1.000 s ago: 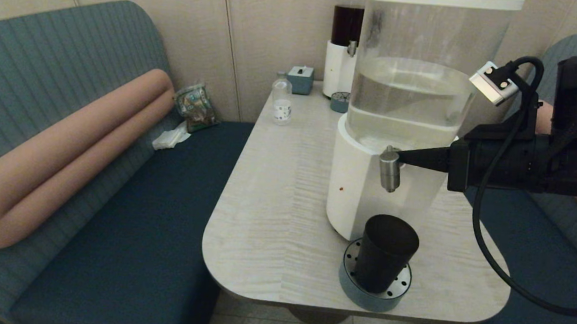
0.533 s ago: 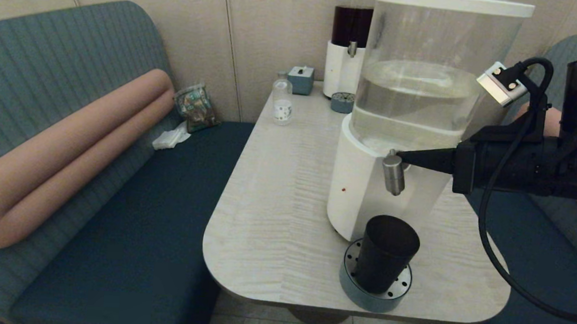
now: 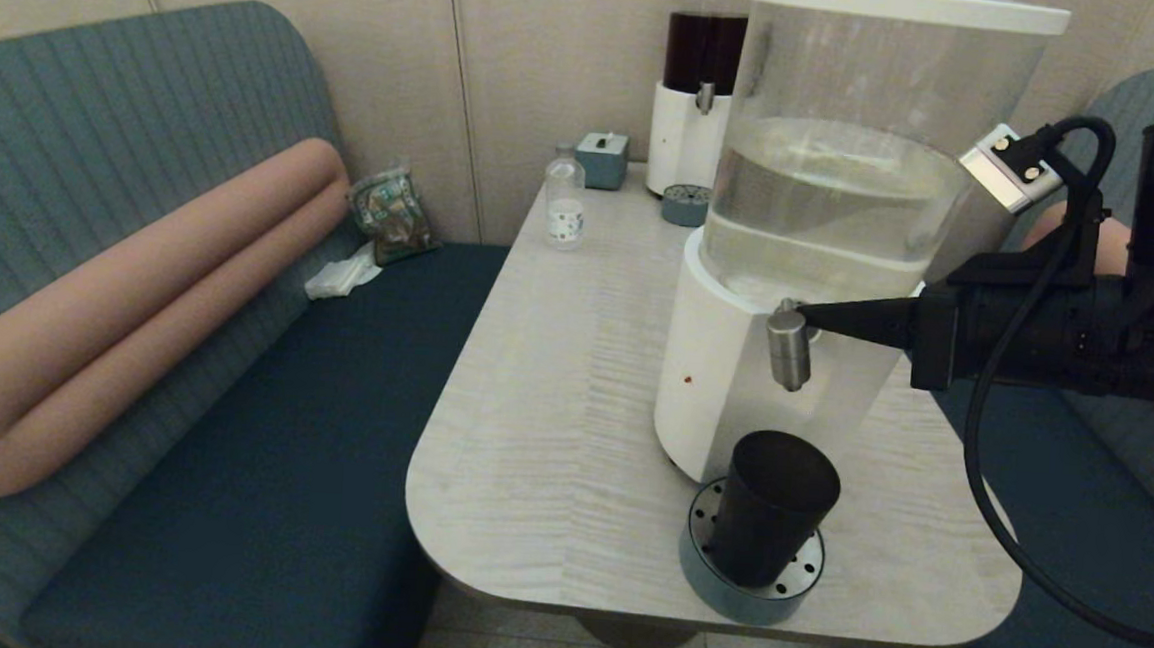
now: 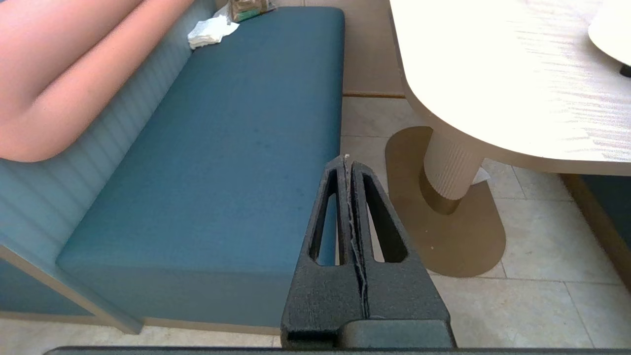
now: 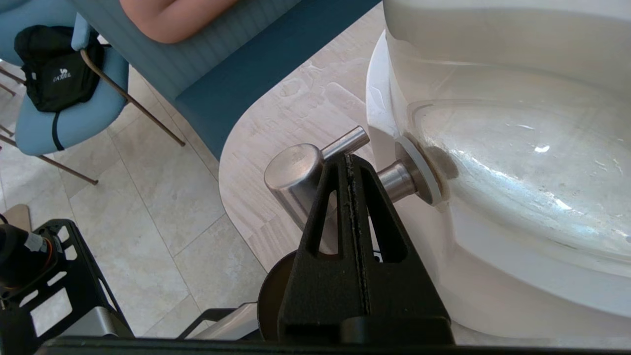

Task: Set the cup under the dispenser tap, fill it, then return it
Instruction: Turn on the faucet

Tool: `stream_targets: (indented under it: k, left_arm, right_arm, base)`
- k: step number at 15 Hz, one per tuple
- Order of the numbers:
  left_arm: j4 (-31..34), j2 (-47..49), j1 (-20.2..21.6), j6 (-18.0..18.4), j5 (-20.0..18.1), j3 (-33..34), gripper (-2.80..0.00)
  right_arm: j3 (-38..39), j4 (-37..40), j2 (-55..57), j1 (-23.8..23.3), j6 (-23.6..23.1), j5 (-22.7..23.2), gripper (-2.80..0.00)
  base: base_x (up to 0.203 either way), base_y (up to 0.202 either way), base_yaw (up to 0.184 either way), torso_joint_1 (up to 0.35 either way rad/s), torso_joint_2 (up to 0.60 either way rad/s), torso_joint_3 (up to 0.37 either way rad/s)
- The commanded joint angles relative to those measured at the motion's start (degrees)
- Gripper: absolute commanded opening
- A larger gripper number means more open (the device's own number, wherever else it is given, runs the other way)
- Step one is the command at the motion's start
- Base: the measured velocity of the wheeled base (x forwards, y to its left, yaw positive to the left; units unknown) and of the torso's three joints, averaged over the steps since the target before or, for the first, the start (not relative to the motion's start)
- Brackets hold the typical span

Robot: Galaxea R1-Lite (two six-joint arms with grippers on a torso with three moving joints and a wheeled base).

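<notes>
While the cup [image 3: 770,521] stands upright on a round blue-grey drip tray [image 3: 711,583] near the front edge of the desk [image 3: 552,413], the right claw [image 3: 806,316] reaches in horizontally from the right, its fingers pressed together to a single point. The tip meets the dispenser tap [image 3: 788,349] at the top of the steel spout, by its thin lever. In the right wrist view, the closed right claw [image 5: 348,160] lies across the tap's horizontal stem, between the spout [image 5: 296,177] and the white collar on the tank wall.

The cup sits directly below the tap's outlet, apart from it, and just in front of the dispenser's white base [image 3: 714,373]. The clear tank [image 3: 845,200] above holds pale liquid to roughly half height.

The left claw [image 4: 349,165] hangs low beside the desk, over the floor and the front edge of the blue bench seat [image 4: 236,148], fingers closed on nothing.

A small clear bottle [image 3: 563,203] and a second, dark-liquid dispenser [image 3: 694,81] stand at the far end of the desk.
</notes>
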Motion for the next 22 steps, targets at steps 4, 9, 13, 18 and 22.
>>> stream_targets:
  k: [4,9,13,18,22]
  left_arm:
    - [0.0,0.1,0.0,0.0,0.0,0.0,-2.8]
    - [0.0,0.1,0.0,0.0,0.0,0.0,-2.8]
    - [0.0,0.1,0.0,0.0,0.0,0.0,-2.8]
    - [0.0,0.1,-0.1,0.0,0.0,0.0,-2.8]
    - [0.0,0.1,0.0,0.0,0.0,0.0,-2.8]
  right_arm:
    - [-0.1,0.0,1.2,0.0,-2.6,0.2,-2.8]
    - [-0.6,0.3,0.9,0.2,-7.8,-4.5,-2.8]
    - [-0.7,0.6,0.4,0.6,-10.2,-6.4,-2.8]
    - [0.3,0.5,-0.8,0.1,-10.6,-9.5,-2.8]
    - [1.2,0.2,-2.1,0.0,-10.5,-9.4,-2.8]
  base:
    - [0.0,0.0,0.0,0.0,0.0,0.0]
    - [0.0,0.0,0.0,0.0,0.0,0.0]
    - [0.0,0.0,0.0,0.0,0.0,0.0]
    - [0.0,0.0,0.0,0.0,0.0,0.0]
    - [0.0,0.0,0.0,0.0,0.0,0.0]
